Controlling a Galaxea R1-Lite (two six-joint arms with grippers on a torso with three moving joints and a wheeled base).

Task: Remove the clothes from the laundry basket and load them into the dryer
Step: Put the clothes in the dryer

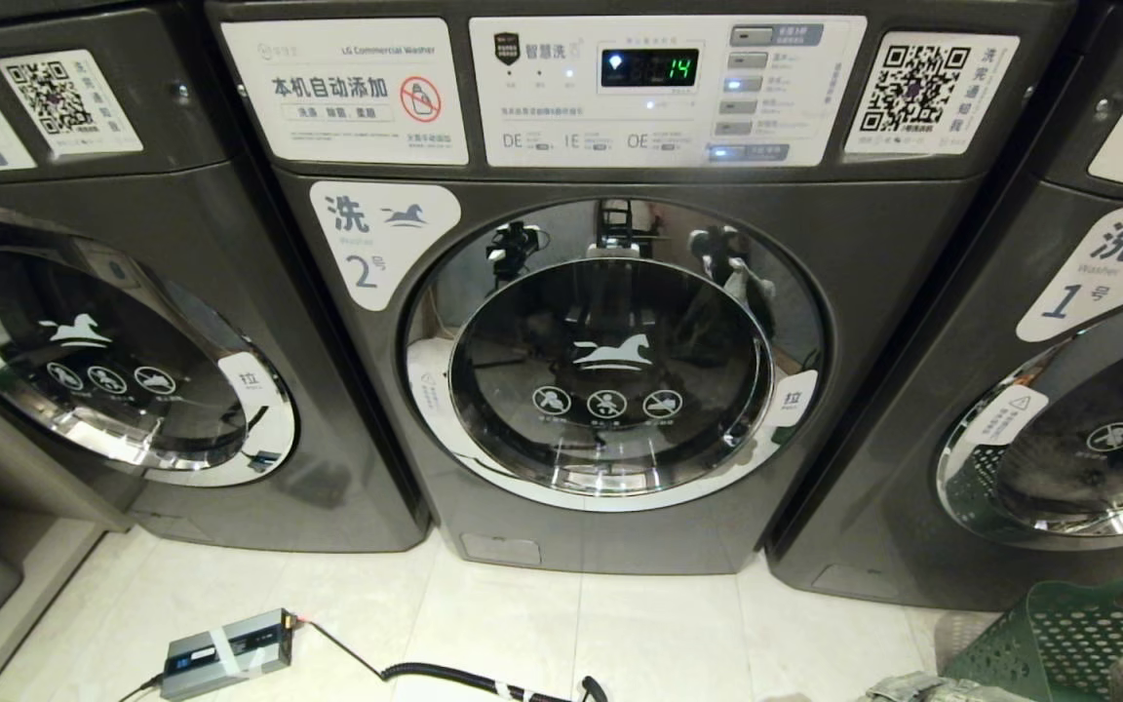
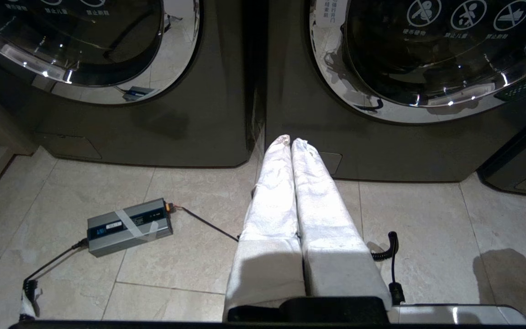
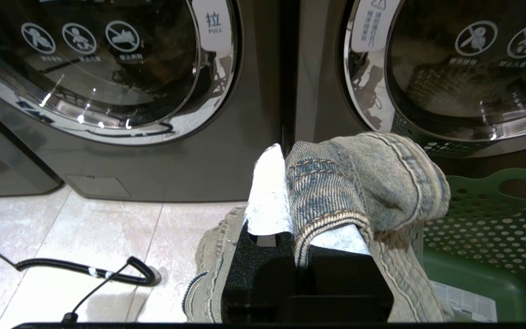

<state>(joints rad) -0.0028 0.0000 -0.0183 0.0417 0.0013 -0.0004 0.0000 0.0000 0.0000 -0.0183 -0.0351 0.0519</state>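
3 dark grey front-loading machines stand side by side on a pale tiled floor [image 1: 659, 624], and the middle one [image 1: 620, 322], labelled 2, faces the head camera squarely with its round glass door [image 1: 612, 361] closed and its display [image 1: 649, 67] lit green. The machine labelled 1 [image 1: 1029, 390] stands to the right and a third machine [image 1: 133, 341] to the left, both doors closed as well. A grey power brick [image 1: 227, 652] with strips of tape lies on the tiles before the left machine, and a coiled black cable [image 1: 464, 676] runs from it across the floor in front of the middle machine. The green perforated laundry basket [image 1: 1068, 634] sits on the floor at the lower right, just in front of machine 1. The right claw [image 3: 286, 160] is clenched on a piece of faded denim clothing [image 3: 372, 178], which drapes over one padded finger and hangs down both sides, its bulk to the basket side, above the basket's rim; its long axis cannot be told. The left claw [image 2: 290, 142] is clenched and empty, its white-padded fingers [image 2: 272, 201] pressed together and pointing at the base of the seam between the left and middle machines.
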